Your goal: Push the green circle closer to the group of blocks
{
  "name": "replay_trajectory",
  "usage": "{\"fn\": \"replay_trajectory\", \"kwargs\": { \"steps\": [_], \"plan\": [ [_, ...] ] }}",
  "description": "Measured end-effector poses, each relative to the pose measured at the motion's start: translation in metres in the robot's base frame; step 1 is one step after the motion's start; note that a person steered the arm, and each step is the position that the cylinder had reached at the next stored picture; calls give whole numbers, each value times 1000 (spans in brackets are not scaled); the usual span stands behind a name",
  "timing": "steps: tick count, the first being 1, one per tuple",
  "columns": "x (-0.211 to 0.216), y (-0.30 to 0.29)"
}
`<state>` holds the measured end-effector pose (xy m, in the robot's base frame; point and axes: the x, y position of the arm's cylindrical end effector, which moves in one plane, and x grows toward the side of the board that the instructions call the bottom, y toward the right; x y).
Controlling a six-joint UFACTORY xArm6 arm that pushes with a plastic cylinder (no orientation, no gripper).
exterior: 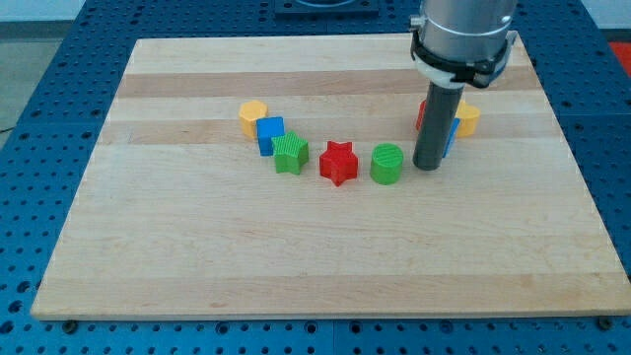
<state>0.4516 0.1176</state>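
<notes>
The green circle (387,163) sits on the wooden board (325,247) right of centre. My tip (427,166) rests on the board just to the circle's right, a small gap apart. A red star (339,162) lies just left of the circle. Further left are a green block (291,154), a blue cube (270,133) and a yellow hexagon (253,115), packed in a curved row. Behind the rod are a red block (422,112), a blue block (452,135) and a yellow block (467,119), partly hidden.
The board lies on a blue perforated table (59,89). The arm's grey cylinder body (463,35) hangs over the board's upper right.
</notes>
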Motion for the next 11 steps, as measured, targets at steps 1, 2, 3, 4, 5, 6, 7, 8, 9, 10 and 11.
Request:
{"fn": "replay_trajectory", "kwargs": {
  "steps": [1,2,3,4,5,6,7,8,9,10,11],
  "plan": [
    [25,5],
    [46,-4],
    [52,-71],
    [37,-110],
    [12,-107],
    [10,-60],
    [10,-10],
    [10,-36],
    [7,-70],
    [5,-63],
    [5,-13]
  ]
}}
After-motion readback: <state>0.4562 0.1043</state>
